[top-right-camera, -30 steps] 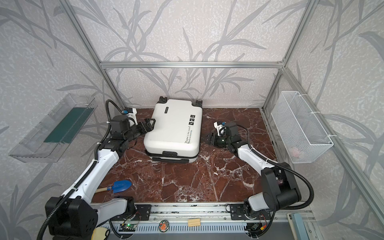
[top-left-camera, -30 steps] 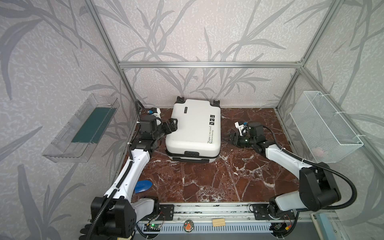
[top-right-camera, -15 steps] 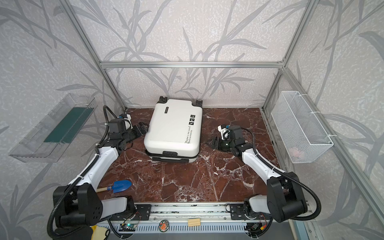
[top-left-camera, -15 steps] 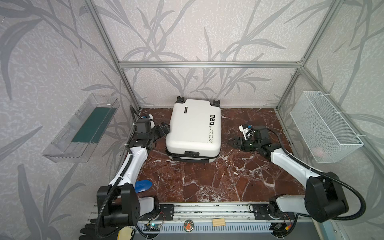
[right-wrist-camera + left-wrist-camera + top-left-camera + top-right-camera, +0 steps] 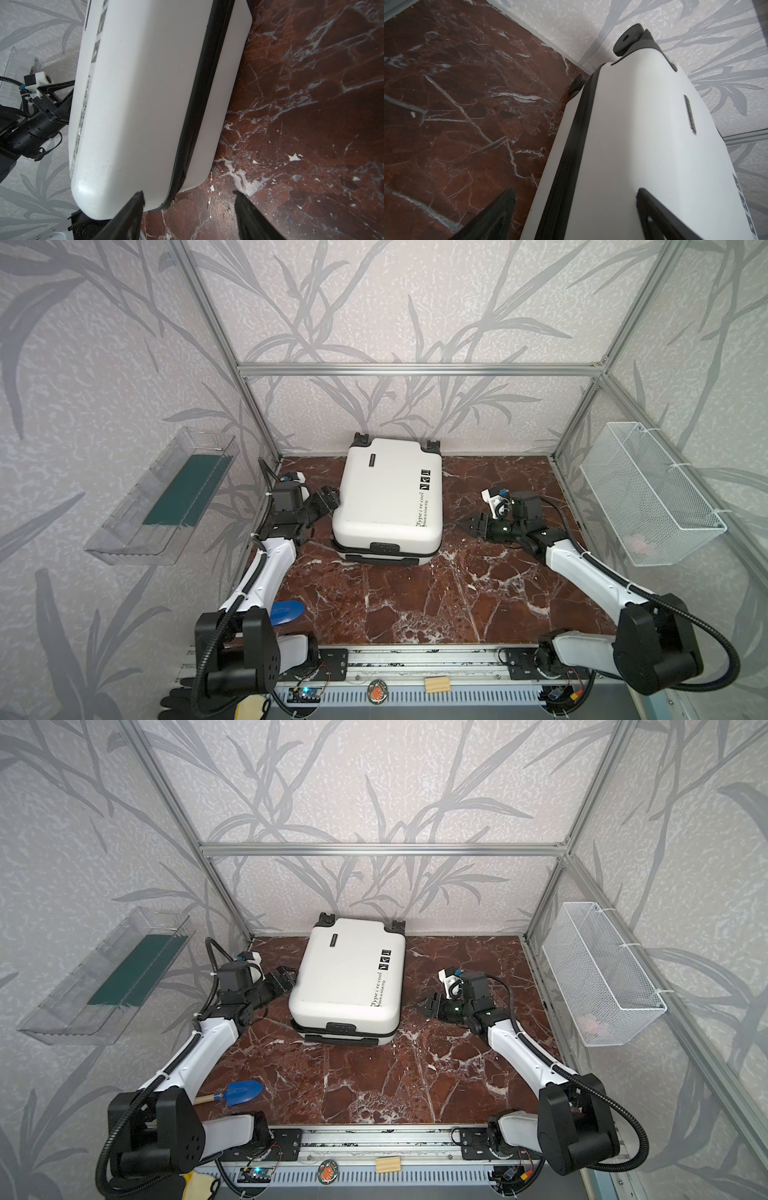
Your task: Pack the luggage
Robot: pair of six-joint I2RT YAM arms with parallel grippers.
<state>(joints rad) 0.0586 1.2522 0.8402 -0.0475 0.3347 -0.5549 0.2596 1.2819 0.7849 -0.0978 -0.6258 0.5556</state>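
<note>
Suitcase [image 5: 390,497] lies flat, lid down, at back middle of table [image 5: 415,605], wheels toward rear wall. Left gripper [image 5: 330,499] spread wide, empty, straddling suitcase's left edge, probably to steady it. Right gripper [image 5: 469,524] partly spread, empty, clear of right side, probably standing by.

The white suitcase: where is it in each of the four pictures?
Top view: suitcase centre, near back wall.
Top view: suitcase slightly left of centre.
Left wrist view: suitcase close up, wheels farthest.
Right wrist view: suitcase close up, seam showing.
Shared landmark: red marble tabletop.
</note>
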